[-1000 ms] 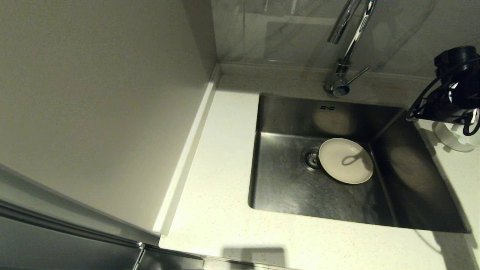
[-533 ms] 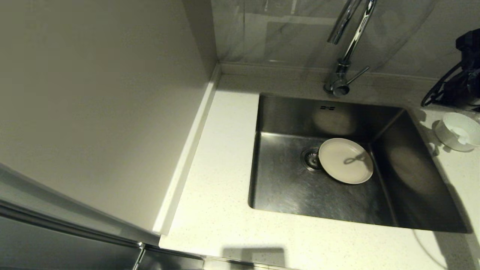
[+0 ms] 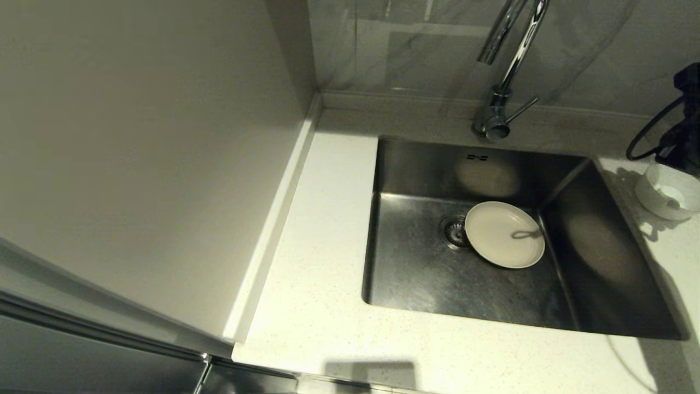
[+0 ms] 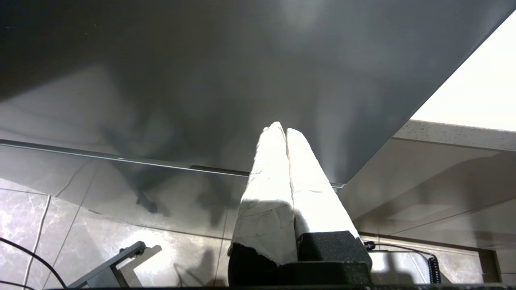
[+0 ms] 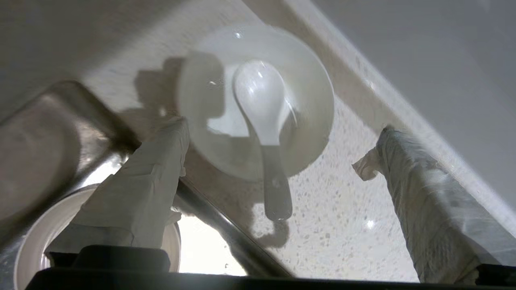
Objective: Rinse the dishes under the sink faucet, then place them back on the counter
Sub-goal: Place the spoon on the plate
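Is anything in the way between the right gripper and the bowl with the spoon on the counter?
Nothing visible. The right gripper hangs open above the bowl, which sits on the counter beside the sink. Only the spoon lies in the bowl, handle over the rim. The plate is apart, down in the sink.

Speckled counter — bowl apparently directly on it.

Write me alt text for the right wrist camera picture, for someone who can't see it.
The open right claw hovers over a small white bowl with a white spoon resting in it, handle over the rim, on the speckled counter. A cream plate lies in the steel sink beside it.
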